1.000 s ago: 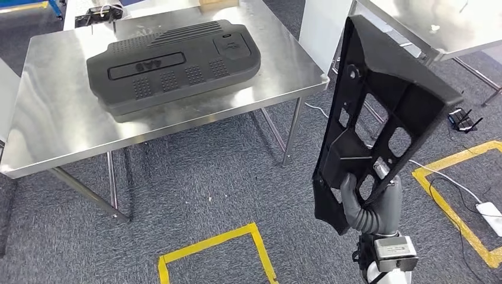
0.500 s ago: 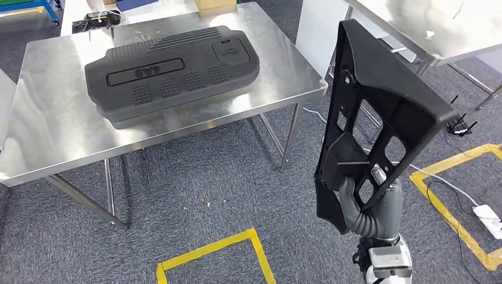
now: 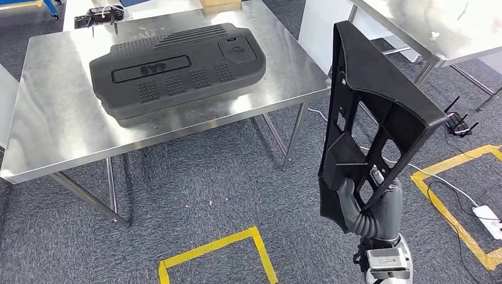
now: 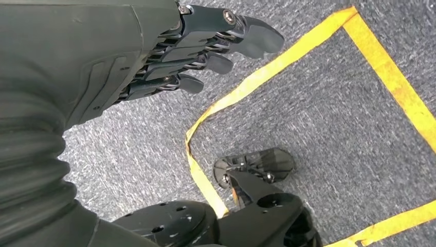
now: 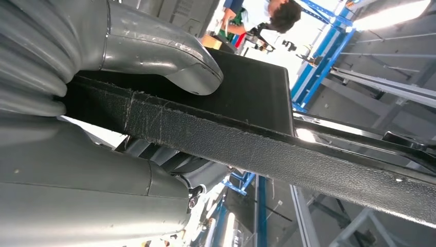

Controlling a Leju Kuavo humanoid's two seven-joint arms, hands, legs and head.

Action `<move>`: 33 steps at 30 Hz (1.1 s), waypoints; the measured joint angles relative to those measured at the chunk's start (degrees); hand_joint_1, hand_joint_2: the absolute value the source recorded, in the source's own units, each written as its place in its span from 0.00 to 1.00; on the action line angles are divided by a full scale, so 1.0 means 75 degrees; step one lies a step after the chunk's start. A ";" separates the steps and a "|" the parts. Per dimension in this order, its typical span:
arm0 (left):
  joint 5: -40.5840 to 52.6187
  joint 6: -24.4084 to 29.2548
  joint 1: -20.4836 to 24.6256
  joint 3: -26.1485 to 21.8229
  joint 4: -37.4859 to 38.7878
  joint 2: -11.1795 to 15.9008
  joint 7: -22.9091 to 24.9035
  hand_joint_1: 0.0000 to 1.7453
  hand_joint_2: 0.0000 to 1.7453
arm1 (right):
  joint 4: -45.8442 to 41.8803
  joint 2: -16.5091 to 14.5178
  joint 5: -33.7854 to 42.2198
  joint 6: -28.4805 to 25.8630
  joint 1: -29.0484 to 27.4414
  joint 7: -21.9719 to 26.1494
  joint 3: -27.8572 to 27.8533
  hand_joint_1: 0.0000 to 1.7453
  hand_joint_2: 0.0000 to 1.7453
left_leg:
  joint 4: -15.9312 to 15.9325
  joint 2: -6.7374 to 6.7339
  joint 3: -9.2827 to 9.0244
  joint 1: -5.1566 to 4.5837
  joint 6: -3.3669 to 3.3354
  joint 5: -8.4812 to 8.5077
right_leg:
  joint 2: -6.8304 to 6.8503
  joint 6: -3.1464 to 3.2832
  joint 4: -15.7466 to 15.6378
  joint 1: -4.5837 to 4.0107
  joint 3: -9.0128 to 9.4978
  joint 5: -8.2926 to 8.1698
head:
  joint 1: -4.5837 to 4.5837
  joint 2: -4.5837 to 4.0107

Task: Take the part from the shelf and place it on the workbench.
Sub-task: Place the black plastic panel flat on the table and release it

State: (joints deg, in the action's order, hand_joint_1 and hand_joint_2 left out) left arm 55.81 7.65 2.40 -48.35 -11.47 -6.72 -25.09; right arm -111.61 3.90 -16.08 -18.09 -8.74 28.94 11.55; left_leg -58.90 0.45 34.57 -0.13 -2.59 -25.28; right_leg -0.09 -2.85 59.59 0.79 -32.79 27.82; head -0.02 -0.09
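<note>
One part point(image 3: 379, 112) upright, long axis vertical.

Two black parts: one point(image 3: 379, 112) held, one point(image 3: 177, 68) on table; two tables point(image 3: 53, 124), point(image 3: 467, 29).

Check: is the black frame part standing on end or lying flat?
On end: the black frame part rises steeply from the right hand gripping its lower end, above the floor.

A large dark grey moulded cover point(image 3: 176, 70) lies flat on the steel table. A small black device point(image 3: 98, 15) sits on a white surface behind the table, well left of a cardboard box point(image 3: 220, 5). Yellow tape point(image 3: 216, 248) marks the grey carpet point(image 3: 201, 183). A white cable point(image 3: 450, 183) runs to a power strip point(image 3: 489, 214).
</note>
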 joint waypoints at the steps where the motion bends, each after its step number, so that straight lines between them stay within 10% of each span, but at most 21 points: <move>1: 0.0002 0.0001 0.0003 -0.0001 0.0000 -0.0005 0.0001 0.00 1.00 | -0.0009 0.0002 -0.0002 -0.0007 -0.0007 0.0001 0.0001 1.00 1.00 | 0.0035 -0.0003 -0.0015 0.0032 -0.0031 0.0024 | 0.0000 0.0023 0.0362 0.0003 -0.0179 0.0175 | 0.0007 0.0000; 5: 0.0005 -0.0001 0.0001 -0.0005 0.0000 -0.0010 0.0007 0.00 1.00 | -0.0013 0.0008 -0.0004 -0.0015 -0.0052 0.0003 0.0002 1.00 1.00 | 0.0035 0.0012 0.0011 0.0056 -0.0030 0.0040 | 0.0000 -0.0018 0.1931 0.0071 -0.0966 0.0736 | 0.0017 0.0000; 9: 0.0005 -0.0012 0.0003 -0.0007 -0.0001 -0.0018 0.0011 0.00 1.00 | -0.0016 0.0008 -0.0005 -0.0015 -0.0066 0.0002 0.0003 1.00 1.00 | 0.0006 0.0086 0.0006 0.0095 0.0143 0.0034 | -0.0020 -0.0315 0.0207 0.0187 -0.0115 0.0032 | 0.0033 0.0000; 15: 0.0015 -0.0012 -0.0007 -0.0017 -0.0004 -0.0014 0.0008 0.00 1.00 | -0.0024 0.0012 -0.0055 -0.0036 -0.0074 0.0007 -0.0001 1.00 1.00 | -0.0160 0.0092 0.0081 0.0126 0.0424 -0.0079 | -0.0012 0.0033 -0.0239 0.0165 0.0131 -0.0172 | 0.0011 0.0000; 20: 0.0054 -0.0032 -0.0007 -0.0033 -0.0001 -0.0020 -0.0002 0.00 1.00 | -0.0023 0.0008 -0.0095 -0.0048 -0.0076 0.0008 -0.0004 1.00 1.00 | -0.2215 0.0026 0.1058 0.0138 0.0490 -0.0971 | 0.0093 0.0215 -0.0240 0.0122 0.0178 -0.0133 | -0.0018 0.0000; 25: 0.0061 -0.0035 0.0006 -0.0035 0.0001 -0.0019 -0.0009 0.00 1.00 | -0.0023 0.0008 -0.0102 -0.0053 -0.0073 0.0008 -0.0007 1.00 1.00 | -0.0364 -0.0194 0.0151 0.0118 0.0437 -0.0020 | 0.0178 0.0126 -0.0214 0.0066 0.0337 0.0009 | -0.0031 0.0000; 30: 0.0063 -0.0033 0.0029 -0.0043 0.0001 -0.0023 -0.0019 0.00 1.00 | -0.0025 0.0006 -0.0136 -0.0069 -0.0070 0.0008 0.0007 1.00 1.00 | -0.0107 -0.0082 0.0102 0.0072 0.0243 0.0000 | 0.0241 -0.0004 -0.0102 0.0031 0.0263 0.0138 | -0.0009 0.0000; 33: 0.0063 -0.0034 0.0036 -0.0045 -0.0001 -0.0023 -0.0027 0.00 1.00 | -0.0023 0.0012 -0.0138 -0.0071 -0.0072 0.0008 0.0007 1.00 1.00 | -0.0081 0.0039 0.0112 0.0091 0.0125 0.0022 | 0.0089 0.0036 0.1163 0.0040 -0.0394 0.0665 | 0.0020 0.0000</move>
State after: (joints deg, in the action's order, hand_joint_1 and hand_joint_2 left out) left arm 56.28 7.39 2.68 -48.69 -11.47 -6.90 -25.29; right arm -111.79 3.99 -17.11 -18.62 -9.28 29.00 11.60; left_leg -59.51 0.74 35.42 0.56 -1.64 -25.11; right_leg 0.57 -2.58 68.31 1.10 -35.75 32.80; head 0.13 -0.09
